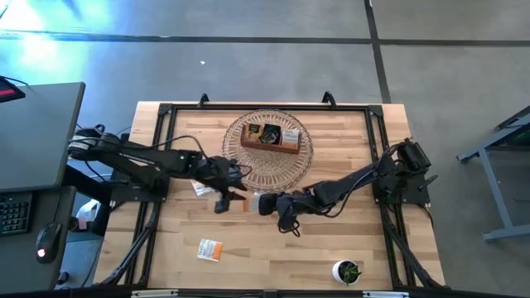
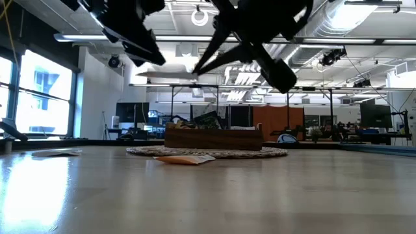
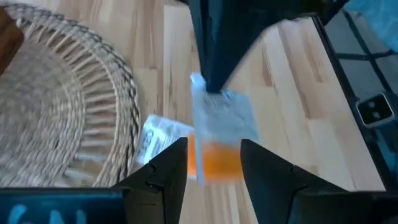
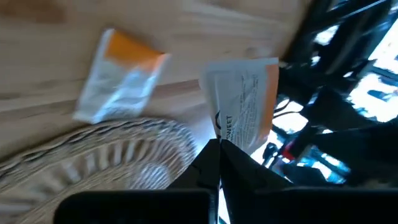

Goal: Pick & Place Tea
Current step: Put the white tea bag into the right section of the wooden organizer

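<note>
My right gripper (image 4: 219, 163) is shut on a white-and-orange tea sachet (image 4: 244, 102), lifted above the table near its middle (image 1: 252, 201). My left gripper (image 3: 213, 168) is open, and its fingers stand on either side of that sachet's orange end (image 3: 217, 163). A second white-and-orange sachet (image 4: 121, 78) lies flat on the wood beside the woven mat (image 1: 201, 189). A third sachet (image 1: 210, 249) lies nearer the near edge. The brown wooden tray (image 1: 271, 137) sits on the mat and holds several sachets. My right gripper pinches the sachet's white end (image 3: 210, 98) between its two fingers. They come slanting down from the table's right. The sachet is lifted clear and sticks out toward the left arm. My left gripper: I cannot tell whether its fingers (image 3: 166, 171) touch the orange end.
The round woven mat (image 1: 248, 161) lies toward the far edge under the tray. A small green plant in a white pot (image 1: 348, 271) stands near the near right corner. Black frame rails (image 1: 157, 157) run along the table's sides. Bare wood shows near the near edge.
</note>
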Controlling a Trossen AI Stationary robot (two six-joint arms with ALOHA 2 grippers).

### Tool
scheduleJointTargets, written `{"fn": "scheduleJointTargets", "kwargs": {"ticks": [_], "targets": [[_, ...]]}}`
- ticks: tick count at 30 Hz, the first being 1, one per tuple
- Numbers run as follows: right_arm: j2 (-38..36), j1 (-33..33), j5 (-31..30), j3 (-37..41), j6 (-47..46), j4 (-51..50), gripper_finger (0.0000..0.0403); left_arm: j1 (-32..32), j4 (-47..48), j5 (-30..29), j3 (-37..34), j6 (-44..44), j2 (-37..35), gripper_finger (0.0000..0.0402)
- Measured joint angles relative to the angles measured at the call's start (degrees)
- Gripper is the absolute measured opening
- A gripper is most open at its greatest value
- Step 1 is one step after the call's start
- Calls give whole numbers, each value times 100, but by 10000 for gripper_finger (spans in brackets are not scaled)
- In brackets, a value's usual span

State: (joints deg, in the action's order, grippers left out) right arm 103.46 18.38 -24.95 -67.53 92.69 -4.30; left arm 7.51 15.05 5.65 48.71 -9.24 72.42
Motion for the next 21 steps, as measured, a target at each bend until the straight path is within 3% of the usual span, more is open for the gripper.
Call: {"fn": "scheduleJointTargets", "kwargs": {"ticks": [8, 14, 21], "targets": [[-9, -8, 883, -2, 42, 623, 3, -4, -526, 743, -5, -5, 608, 147], [-9, -78, 840, -2, 37, 628, 2, -4, -581, 1317, -2, -412, 595, 147], [-9, -206, 903, -2, -10, 628, 2, -4, -593, 1211, -2, -756, 595, 120]]}}
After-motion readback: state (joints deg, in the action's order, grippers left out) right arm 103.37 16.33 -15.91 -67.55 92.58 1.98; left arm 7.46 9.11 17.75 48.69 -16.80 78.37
